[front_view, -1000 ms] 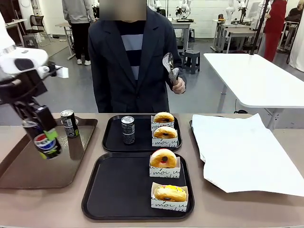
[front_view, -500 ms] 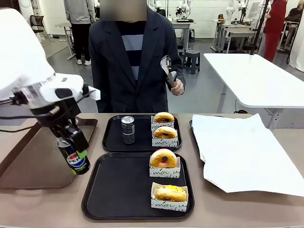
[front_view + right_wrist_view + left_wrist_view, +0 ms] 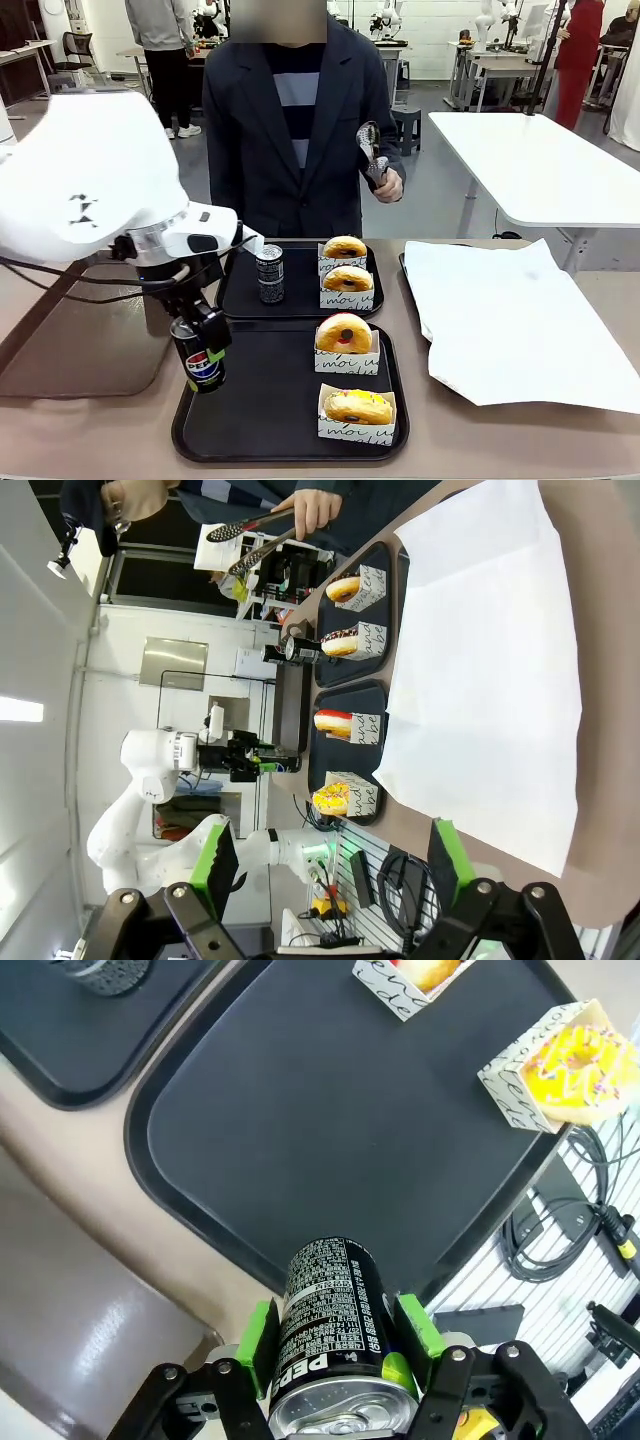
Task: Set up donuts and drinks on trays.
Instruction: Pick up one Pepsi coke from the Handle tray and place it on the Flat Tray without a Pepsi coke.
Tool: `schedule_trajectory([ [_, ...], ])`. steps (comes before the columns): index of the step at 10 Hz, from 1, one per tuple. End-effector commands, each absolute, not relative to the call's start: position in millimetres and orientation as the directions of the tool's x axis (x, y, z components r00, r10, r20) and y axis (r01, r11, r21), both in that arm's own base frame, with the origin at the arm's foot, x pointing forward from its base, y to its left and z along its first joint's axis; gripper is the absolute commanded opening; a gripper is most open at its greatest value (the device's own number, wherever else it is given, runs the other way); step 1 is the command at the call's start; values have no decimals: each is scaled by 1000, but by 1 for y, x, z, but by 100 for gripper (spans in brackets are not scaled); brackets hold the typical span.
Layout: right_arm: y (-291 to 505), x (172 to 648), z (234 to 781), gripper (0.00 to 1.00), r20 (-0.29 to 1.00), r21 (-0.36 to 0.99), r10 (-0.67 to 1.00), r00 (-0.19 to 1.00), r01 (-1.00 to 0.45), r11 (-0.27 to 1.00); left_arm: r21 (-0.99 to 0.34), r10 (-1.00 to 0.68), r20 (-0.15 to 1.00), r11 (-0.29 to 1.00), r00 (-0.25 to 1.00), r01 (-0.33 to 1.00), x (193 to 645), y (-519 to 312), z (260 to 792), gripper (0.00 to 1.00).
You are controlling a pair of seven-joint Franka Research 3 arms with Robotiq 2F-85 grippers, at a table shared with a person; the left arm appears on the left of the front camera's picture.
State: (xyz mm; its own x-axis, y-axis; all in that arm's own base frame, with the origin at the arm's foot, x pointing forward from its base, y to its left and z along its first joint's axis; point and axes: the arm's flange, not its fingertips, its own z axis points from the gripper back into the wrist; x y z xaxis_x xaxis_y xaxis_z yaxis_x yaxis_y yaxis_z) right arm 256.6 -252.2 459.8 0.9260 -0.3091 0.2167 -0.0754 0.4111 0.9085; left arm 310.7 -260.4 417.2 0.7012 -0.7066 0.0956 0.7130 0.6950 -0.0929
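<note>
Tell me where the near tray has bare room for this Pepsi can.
Near tray: its whole left half is bare, under the left gripper holding the Pepsi can. Its right edge is crowded by two sleeved donuts.

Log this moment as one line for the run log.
left gripper: shut on Pepsi can, above near tray's left edge | right gripper: open, empty | far tray: grey can, two donuts

Green-padded left gripper (image 3: pixel 338 1345) clamps a black Pepsi can (image 3: pixel 333 1312) above the near black tray (image 3: pixel 300 1130), across from a yellow sprinkled donut (image 3: pixel 580 1065).
</note>
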Motion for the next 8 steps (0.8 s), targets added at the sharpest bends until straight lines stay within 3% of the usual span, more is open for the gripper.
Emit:
schedule_trajectory([
  [1,-253,257,460,100,235,912,-310,921,-98,399,-60,-704,81,703,706,708,334,-275,416,60],
  [8,-253,257,460,100,235,912,-310,921,-98,399,-20,-735,129,669,666,743,342,-275,383,60],
])
